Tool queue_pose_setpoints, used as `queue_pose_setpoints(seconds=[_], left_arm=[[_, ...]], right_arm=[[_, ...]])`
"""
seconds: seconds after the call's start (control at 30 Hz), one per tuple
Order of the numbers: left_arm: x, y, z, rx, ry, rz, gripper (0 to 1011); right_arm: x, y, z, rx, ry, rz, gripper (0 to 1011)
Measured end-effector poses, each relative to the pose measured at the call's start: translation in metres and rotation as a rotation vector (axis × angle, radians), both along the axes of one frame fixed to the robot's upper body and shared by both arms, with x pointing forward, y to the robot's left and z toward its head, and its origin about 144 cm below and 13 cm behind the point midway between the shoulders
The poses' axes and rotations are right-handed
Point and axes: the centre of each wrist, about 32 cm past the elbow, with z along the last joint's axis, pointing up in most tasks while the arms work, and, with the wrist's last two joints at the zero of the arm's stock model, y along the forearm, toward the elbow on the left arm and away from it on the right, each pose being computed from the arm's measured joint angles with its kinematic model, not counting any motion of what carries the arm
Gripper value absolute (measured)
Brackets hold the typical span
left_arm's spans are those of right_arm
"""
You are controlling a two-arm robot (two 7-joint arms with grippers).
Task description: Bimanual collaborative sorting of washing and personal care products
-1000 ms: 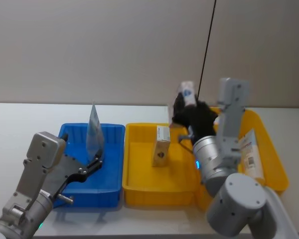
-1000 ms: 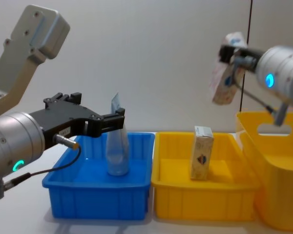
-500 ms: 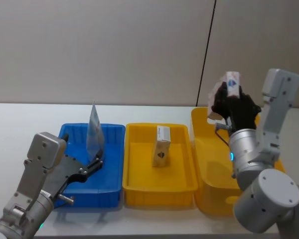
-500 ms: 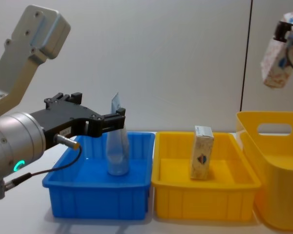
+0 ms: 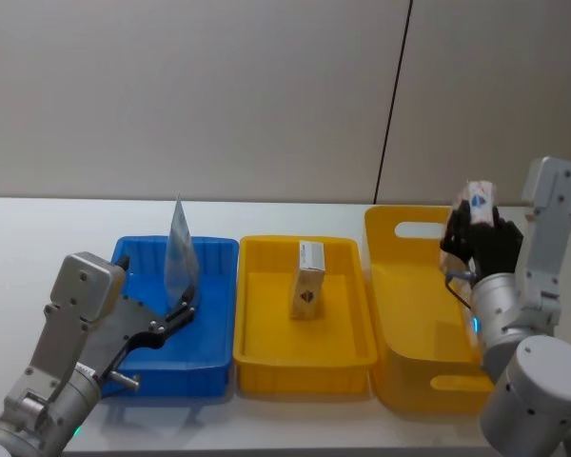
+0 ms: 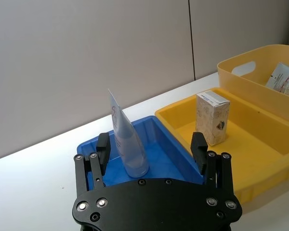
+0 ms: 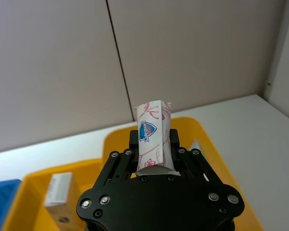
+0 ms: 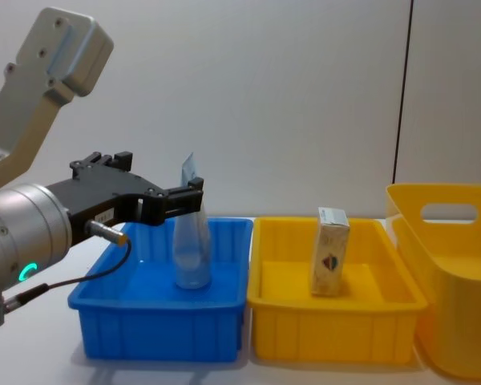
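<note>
A pale-blue pouch (image 5: pixel 179 249) stands upright in the blue bin (image 5: pixel 214 362). My left gripper (image 5: pixel 185 309) hovers open at the bin's near side, with the pouch (image 6: pixel 125 145) just ahead between its spread fingers (image 6: pixel 103 145), untouched. A cream carton (image 5: pixel 307 279) stands in the low yellow tray (image 5: pixel 305 367). My right gripper (image 5: pixel 474 230) is raised over the right side of the tall yellow basket (image 5: pixel 414 319), shut on another carton (image 7: pixel 153 126) with a blue-and-red emblem. In the chest view the left gripper (image 8: pixel 194 195) is level with the pouch (image 8: pixel 191 250).
The three containers sit side by side on the white table, the blue bin on the left and the basket (image 6: pixel 253 72) on the right. A printed packet (image 6: pixel 285 82) lies inside the basket. A grey wall stands close behind.
My right gripper has carried its carton rightward, from above the middle tray to over the tall basket's right side. The left arm and the pouch have not moved.
</note>
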Motion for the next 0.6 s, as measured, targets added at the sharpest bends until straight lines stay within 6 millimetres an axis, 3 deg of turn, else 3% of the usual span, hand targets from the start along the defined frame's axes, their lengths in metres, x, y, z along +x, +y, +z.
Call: queue_pose_setpoints(seconds=[0.6], left_arm=[[0.000, 0.000, 0.000, 0.000, 0.000, 0.000, 1001]], right_arm=[[0.011, -0.014, -0.025, -0.137, 0.220, -0.044, 310]])
